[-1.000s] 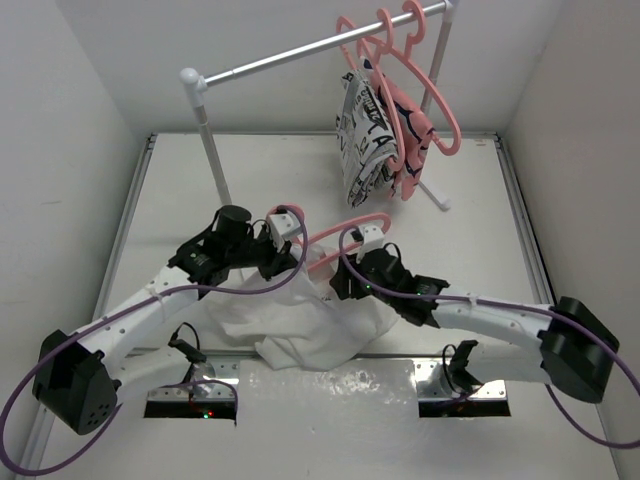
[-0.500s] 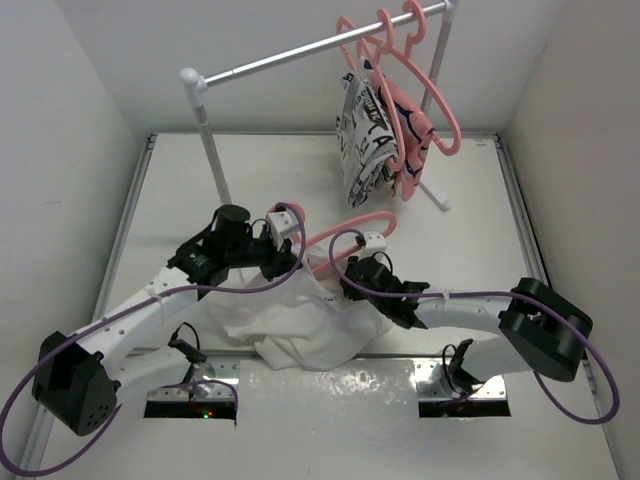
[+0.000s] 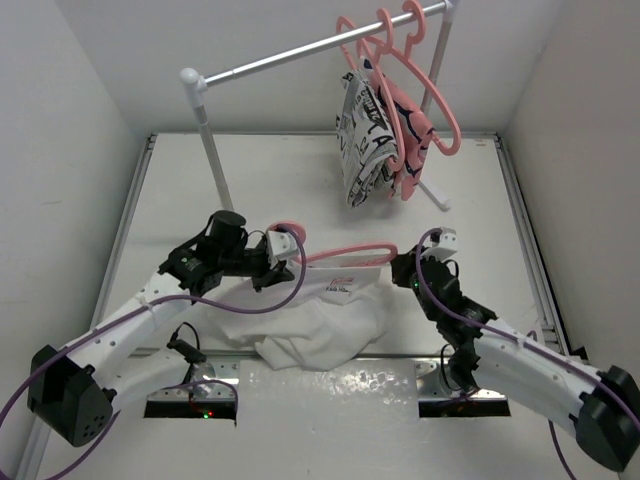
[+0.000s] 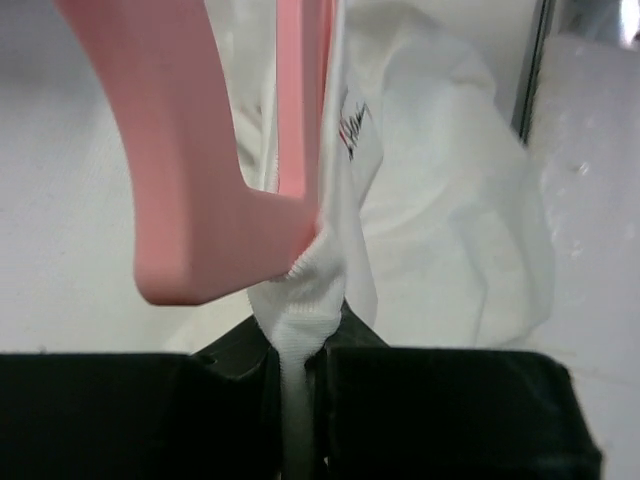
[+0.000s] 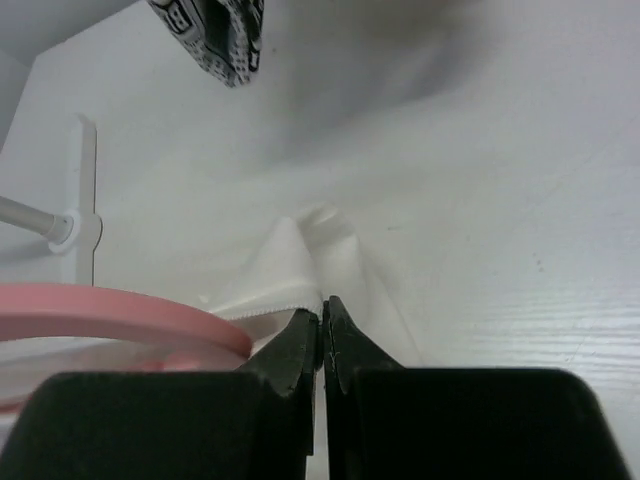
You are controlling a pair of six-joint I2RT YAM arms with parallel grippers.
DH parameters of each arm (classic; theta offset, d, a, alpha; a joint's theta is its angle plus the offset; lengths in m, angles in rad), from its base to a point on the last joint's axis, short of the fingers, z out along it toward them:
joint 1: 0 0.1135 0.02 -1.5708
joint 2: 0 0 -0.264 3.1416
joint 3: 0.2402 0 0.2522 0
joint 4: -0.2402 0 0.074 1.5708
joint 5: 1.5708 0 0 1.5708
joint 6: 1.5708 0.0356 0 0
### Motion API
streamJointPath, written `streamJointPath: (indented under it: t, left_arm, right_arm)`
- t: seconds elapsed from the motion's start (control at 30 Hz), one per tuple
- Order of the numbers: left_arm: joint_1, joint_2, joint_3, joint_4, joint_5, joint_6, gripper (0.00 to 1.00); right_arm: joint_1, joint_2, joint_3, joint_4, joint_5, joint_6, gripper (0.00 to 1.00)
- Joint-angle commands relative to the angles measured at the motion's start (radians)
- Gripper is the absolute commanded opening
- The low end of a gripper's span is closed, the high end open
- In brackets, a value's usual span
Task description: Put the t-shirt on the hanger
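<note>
Pink hanger (image 3: pixel 345 252) apparently partly inside t-shirt (image 3: pixel 320 322)

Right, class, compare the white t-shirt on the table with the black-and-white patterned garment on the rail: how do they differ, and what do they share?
Colour: the t-shirt is white; the patterned garment carries a busy black-and-white print. Pose: the t-shirt lies crumpled on the table; the patterned garment hangs from the rail, clear of the table. Shared: both are soft cloth garments.

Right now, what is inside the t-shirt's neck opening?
Part of the hanger: one pink arm runs in beside the neck label. How far it reaches, the t-shirt covers.
</note>
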Motion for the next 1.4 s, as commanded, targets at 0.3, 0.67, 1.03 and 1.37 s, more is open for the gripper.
streamJointPath:
  t: [0.3, 0.67, 1.03, 1.37]
  left_arm:
    - [-0.025, 0.066, 0.065, -0.162, -0.349, 0.252, 0.00]
    - [-0.162, 0.170, 0.091, -0.136, -0.655, 0.260, 0.00]
    - [-0.194, 0.202, 0.197, -0.201, -0.336, 0.301, 0.00]
    - [-0.192, 0.120, 0.197, -0.228, -0.060, 0.413, 0.00]
  right_arm:
    - [-0.023, -0.036, 0.134, -0.135, 0.038, -0.279, 0.00]
    - [0.049, 0.160, 0.310, -0.175, -0.138, -0.452, 0.00]
    - [0.210, 0.312, 0.564, -0.337, -0.527, -0.717, 0.17]
    - [0.208, 0.149, 0.613, -0.599, -0.675, -0.921, 0.62]
